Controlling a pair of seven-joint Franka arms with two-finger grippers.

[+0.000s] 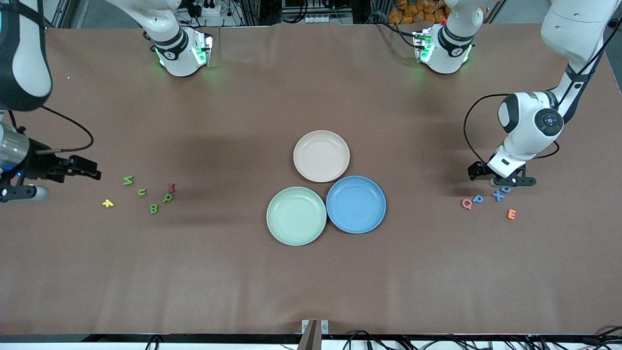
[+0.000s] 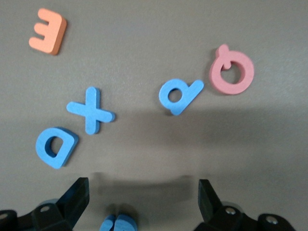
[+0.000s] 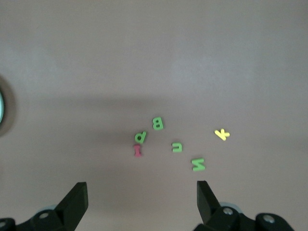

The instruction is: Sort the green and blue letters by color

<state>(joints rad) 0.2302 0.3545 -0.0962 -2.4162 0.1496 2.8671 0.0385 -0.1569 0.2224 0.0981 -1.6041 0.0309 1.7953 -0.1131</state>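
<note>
Four green letters lie toward the right arm's end of the table: M (image 1: pixel 128 180), C (image 1: pixel 141 192), P (image 1: pixel 167 198) and B (image 1: pixel 153 209). The right gripper (image 1: pixel 85 170) hangs open and empty above the table beside them, and its wrist view shows the group from above, with the green B (image 3: pixel 158 123) among them. Blue P (image 1: pixel 478 198), X (image 1: pixel 498 196) and D (image 1: pixel 506 189) lie toward the left arm's end. The left gripper (image 1: pixel 506 180) is low over them, open (image 2: pixel 142 192). Another blue letter (image 2: pixel 118 224) lies between its fingers, untouched and cut off by the picture's edge.
A beige plate (image 1: pixel 321 156), a green plate (image 1: pixel 296 216) and a blue plate (image 1: pixel 355 204) sit together mid-table. A yellow letter (image 1: pixel 108 203) and a dark red letter (image 1: pixel 171 187) lie among the green ones. A pink Q (image 1: pixel 466 203) and an orange E (image 1: pixel 511 214) lie by the blue ones.
</note>
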